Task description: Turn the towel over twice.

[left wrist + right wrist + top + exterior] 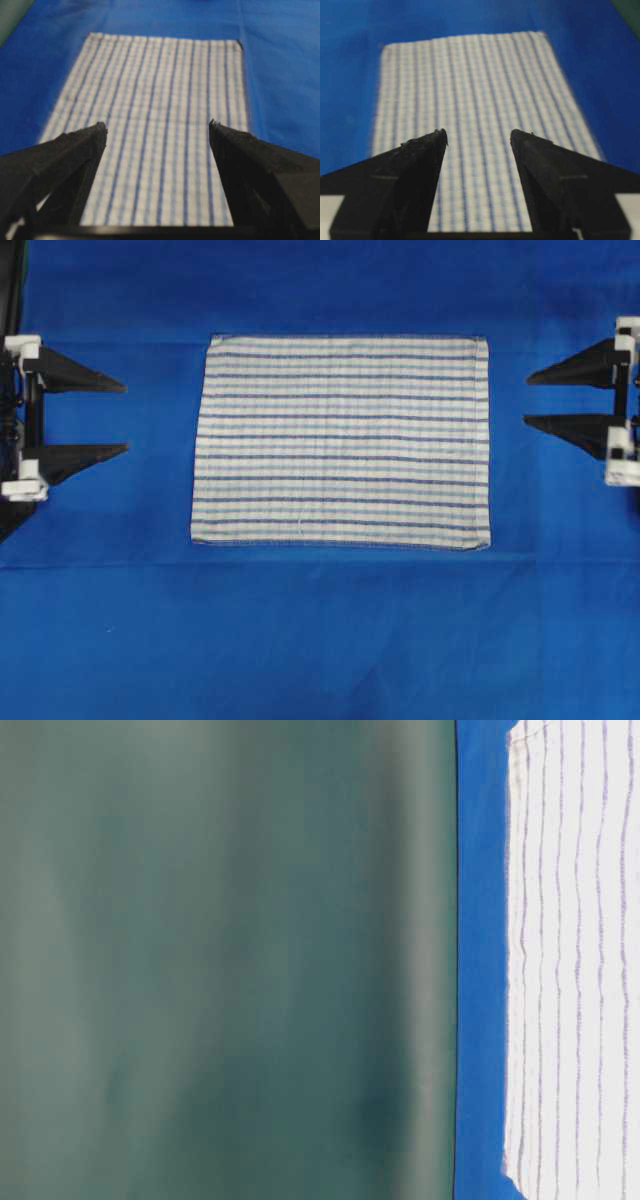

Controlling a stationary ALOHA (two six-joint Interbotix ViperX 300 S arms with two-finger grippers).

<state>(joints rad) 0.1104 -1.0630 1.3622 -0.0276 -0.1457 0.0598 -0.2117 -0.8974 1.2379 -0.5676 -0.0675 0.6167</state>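
The towel point(342, 440) lies flat and spread out in the middle of the table, white with thin dark-blue and light-blue stripes; it also fills the right of the table-level view point(575, 960). My left gripper point(125, 418) stands open to the left of the towel, apart from its edge, nothing between its fingers. My right gripper point(526, 400) stands open to the right of the towel, also apart from it and empty. Both wrist views look along the towel point(155, 125) point(475, 110) between spread black fingertips, with the left gripper point(158, 129) and right gripper point(478, 135) wide apart.
A bright-blue table covering point(320, 640) lies under everything, with a faint crease running across it in front of the towel. A dark green backdrop point(220, 960) stands behind the table.
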